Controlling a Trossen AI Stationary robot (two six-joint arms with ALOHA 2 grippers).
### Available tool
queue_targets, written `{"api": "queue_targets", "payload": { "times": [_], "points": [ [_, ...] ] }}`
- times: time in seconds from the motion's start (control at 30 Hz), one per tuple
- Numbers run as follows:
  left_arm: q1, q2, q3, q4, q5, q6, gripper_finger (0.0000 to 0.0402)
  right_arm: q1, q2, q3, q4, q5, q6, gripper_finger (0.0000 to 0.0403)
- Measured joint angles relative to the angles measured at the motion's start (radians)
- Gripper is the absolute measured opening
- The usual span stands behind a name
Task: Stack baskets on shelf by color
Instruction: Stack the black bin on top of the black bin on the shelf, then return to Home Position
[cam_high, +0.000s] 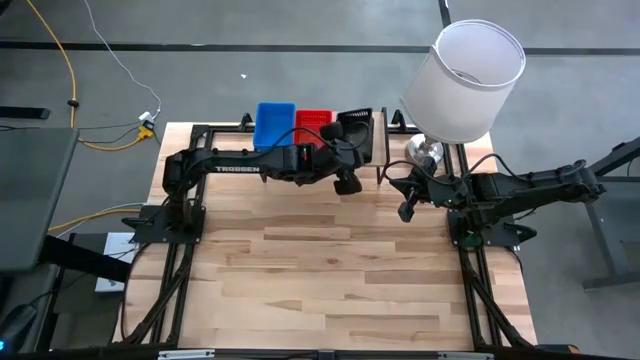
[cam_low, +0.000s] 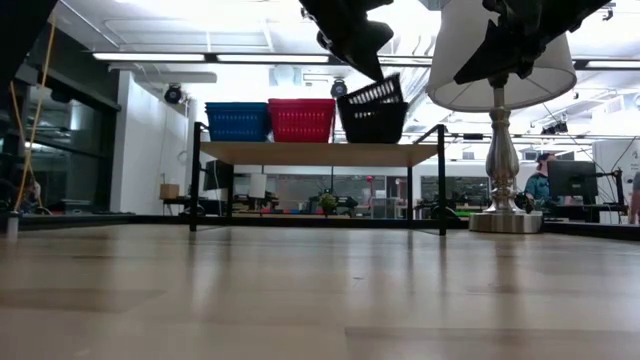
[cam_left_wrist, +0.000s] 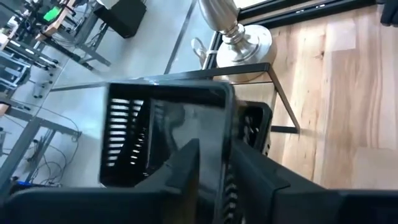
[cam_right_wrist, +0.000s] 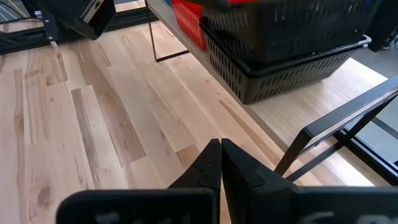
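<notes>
Shelf (cam_low: 310, 152) | left gripper (cam_left_wrist: 211, 155) releases tilted black basket (cam_low: 372, 98) | fingertips hidden

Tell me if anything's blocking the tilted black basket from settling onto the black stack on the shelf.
Nothing visible does. The left gripper is releasing the tilted black basket directly over the black stack on the shelf.

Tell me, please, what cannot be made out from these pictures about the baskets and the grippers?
- Black basket: low view shows it tilted; how many lie beneath is unclear.
- Left gripper: its fingers straddle the basket wall; high view, arm covers the grip.
- Blue stack, red stack: counts too small to tell.
- Right gripper: idle.
</notes>
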Motion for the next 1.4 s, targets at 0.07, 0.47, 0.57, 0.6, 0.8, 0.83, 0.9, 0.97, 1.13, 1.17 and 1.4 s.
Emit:
{"api": "queue_targets", "payload": {
  "times": [0.07, 0.47, 0.57, 0.6, 0.8, 0.83, 0.9, 0.97, 1.13, 1.17, 1.4],
  "points": [
    [0.000, -0.001, 0.000, 0.001, -0.010, 0.000, 0.0104, 0.000, 0.000, 0.000, 0.000, 0.000, 0.000, 0.0000],
    [-0.024, -0.061, 0.070, -0.126, -0.268, 0.073, 0.0192, 0.000, 0.000, 0.000, 0.000, 0.023, 0.000, 0.0000],
    [-0.041, -0.146, 0.087, -0.239, -0.190, -0.014, 0.0188, 0.000, 0.000, 0.000, 0.000, 0.053, 0.000, 0.0000],
    [-0.045, -0.181, 0.086, -0.279, -0.137, -0.060, 0.0186, 0.000, -0.001, 0.000, 0.001, 0.057, 0.000, 0.0000],
    [-0.061, -0.471, -0.128, -0.247, 0.186, -0.253, 0.0169, 0.000, -0.001, 0.000, 0.001, 0.051, 0.000, 0.0000],
    [-0.076, -0.527, -0.204, -0.192, 0.202, -0.261, 0.0165, 0.000, 0.000, 0.000, 0.001, 0.049, 0.000, 0.0000],
    [-0.116, -0.638, -0.367, -0.056, 0.217, -0.262, 0.0156, 0.000, -0.001, 0.000, 0.001, 0.048, 0.000, 0.0000],
    [-0.164, -0.749, -0.550, 0.112, 0.221, -0.254, 0.0144, 0.000, 0.000, 0.000, 0.002, 0.048, 0.000, 0.0000],
    [-0.262, -0.965, -0.971, 0.537, 0.216, -0.221, 0.0100, 0.000, 0.000, 0.000, 0.018, 0.038, 0.000, 0.0000],
    [-0.272, -0.994, -1.034, 0.595, 0.206, -0.234, 0.0087, 0.000, 0.000, 0.000, 0.021, 0.031, 0.000, 0.0000],
    [-0.289, -1.178, -1.314, 0.702, 0.191, -0.296, 0.0007, 0.000, 0.000, 0.000, 0.063, 0.016, 0.000, 0.0000]
  ]
}}
